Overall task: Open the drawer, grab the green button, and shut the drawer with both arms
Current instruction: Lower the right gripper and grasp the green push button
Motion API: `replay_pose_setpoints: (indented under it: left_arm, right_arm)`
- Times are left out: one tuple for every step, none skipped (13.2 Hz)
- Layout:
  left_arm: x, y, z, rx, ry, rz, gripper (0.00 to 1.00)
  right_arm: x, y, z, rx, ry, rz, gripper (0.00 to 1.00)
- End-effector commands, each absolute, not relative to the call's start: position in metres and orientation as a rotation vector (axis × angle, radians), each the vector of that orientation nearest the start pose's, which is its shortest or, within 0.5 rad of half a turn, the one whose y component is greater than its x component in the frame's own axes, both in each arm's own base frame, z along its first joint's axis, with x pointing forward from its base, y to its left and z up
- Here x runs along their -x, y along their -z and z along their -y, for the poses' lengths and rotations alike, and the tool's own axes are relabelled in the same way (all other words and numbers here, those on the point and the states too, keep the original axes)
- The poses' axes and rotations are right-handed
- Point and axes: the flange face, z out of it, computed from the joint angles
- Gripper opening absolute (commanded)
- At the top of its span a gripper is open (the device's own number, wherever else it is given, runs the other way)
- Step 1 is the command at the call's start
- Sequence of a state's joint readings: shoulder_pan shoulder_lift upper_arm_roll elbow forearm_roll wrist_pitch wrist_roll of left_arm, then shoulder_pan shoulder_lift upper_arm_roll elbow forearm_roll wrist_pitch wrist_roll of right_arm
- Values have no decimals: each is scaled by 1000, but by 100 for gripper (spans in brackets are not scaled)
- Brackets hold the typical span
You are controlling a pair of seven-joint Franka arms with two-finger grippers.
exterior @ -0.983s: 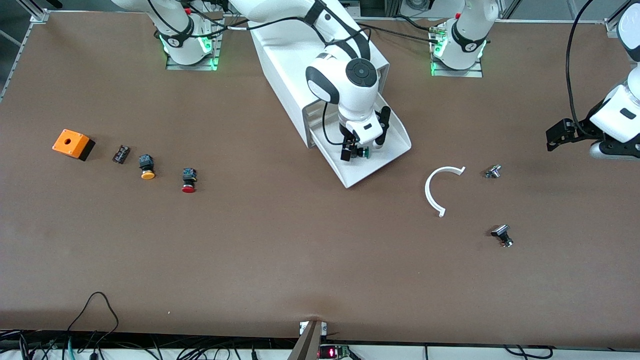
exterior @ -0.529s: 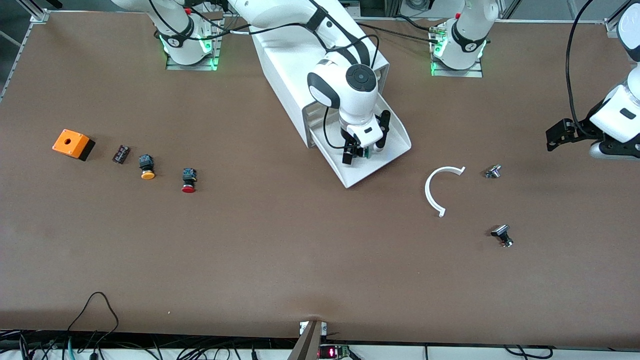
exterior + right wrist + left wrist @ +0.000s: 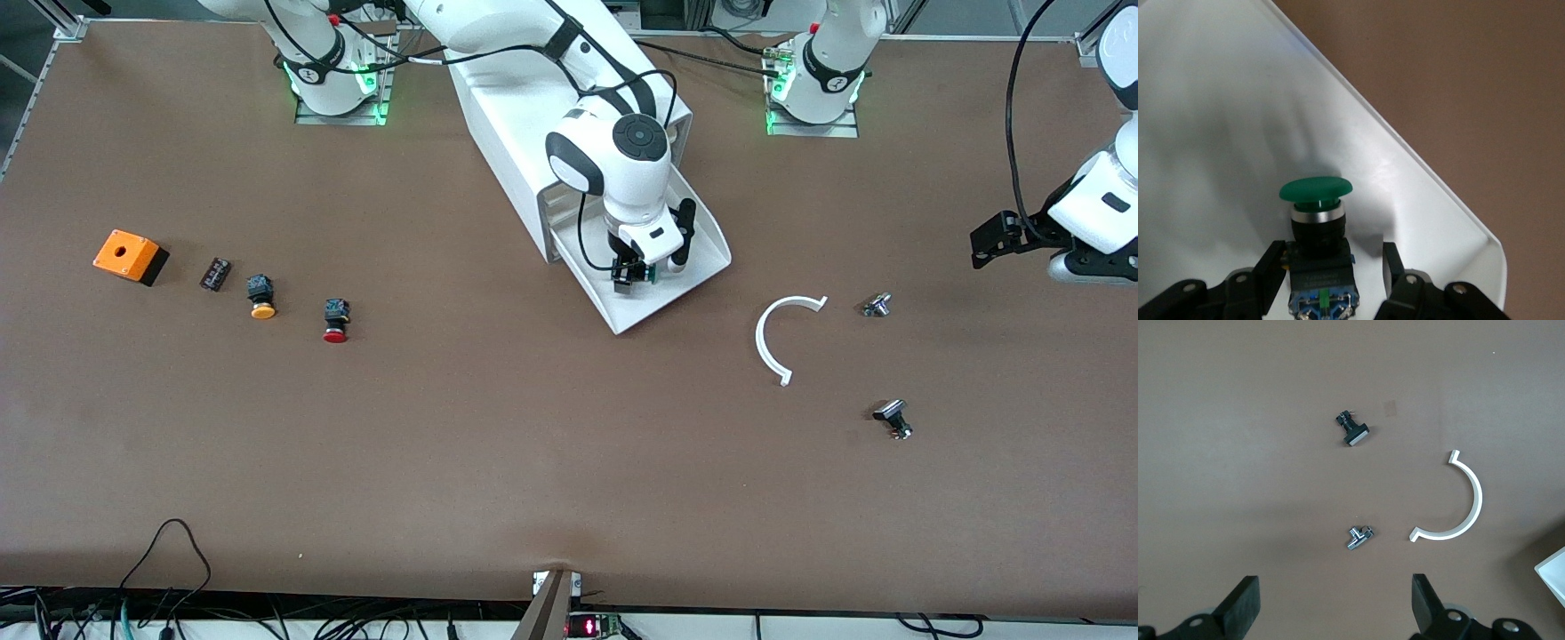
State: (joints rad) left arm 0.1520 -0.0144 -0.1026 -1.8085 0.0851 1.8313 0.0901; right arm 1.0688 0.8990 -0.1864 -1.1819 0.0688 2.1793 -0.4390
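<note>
**Green button between the right gripper's jaws, in the pulled-out drawer**

White and shallow, the drawer (image 3: 622,316) stands pulled out from the foot of the cabinet (image 3: 507,116), toward the front camera. We see the button (image 3: 653,272) lying on the drawer's floor, near the corner of its rim, green cap pointing away from the right wrist. The right gripper (image 3: 646,271) is down inside the drawer with its jaws astride the button's black-blue body. In the right wrist view one of the fingers (image 3: 1271,267) sits close against that body, while a strip of white drawer floor shows between the body and the other finger. So we read the tool as parted, not clamped on the button (image 3: 1316,189).

The left gripper (image 3: 982,249) waits in the air over the left arm's end of the table, jaws spread wide and holding nothing. Under it, on the brown table (image 3: 533,444), lie a white half-ring (image 3: 763,342), a small metal fitting (image 3: 877,306) and a black part (image 3: 892,416), all apart from each other.

Toward the right arm's end we see a row: an orange box (image 3: 129,255), a small black block (image 3: 215,273), a yellow-capped button (image 3: 261,298) and a red-capped button (image 3: 336,322)
</note>
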Motion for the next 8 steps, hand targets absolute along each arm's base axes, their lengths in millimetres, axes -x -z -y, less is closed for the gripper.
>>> replay_pose_setpoints:
  left_arm:
    - [-560, -541, -33, 3040, 30, -89, 100]
    - [-560, -542, -34, 3040, 32, -87, 100]
    - [-560, -543, -34, 3040, 35, -87, 100]
    - [-560, -541, -34, 3040, 30, -92, 100]
    - [-560, -541, -34, 3040, 29, -101, 100]
    - [-560, -541, -34, 3040, 27, -108, 100]
    - [-560, -542, -35, 3039, 29, -105, 100]
    - [-560, -542, -35, 3039, 29, -105, 100]
  right_arm:
    - [-464, -258, -624, 2488, 237, 2038, 58]
    - [-471, -261, -618, 2507, 239, 2032, 56]
    - [-475, -262, -615, 2520, 229, 2029, 52]
    - [-475, -264, -614, 2525, 219, 2030, 49]
    - [-477, -266, -613, 2533, 223, 2029, 44]
    - [-475, -268, -614, 2535, 228, 2030, 40]
    - [-471, -268, -616, 2538, 216, 2025, 38]
    - [-465, -269, -620, 2536, 208, 2030, 36]
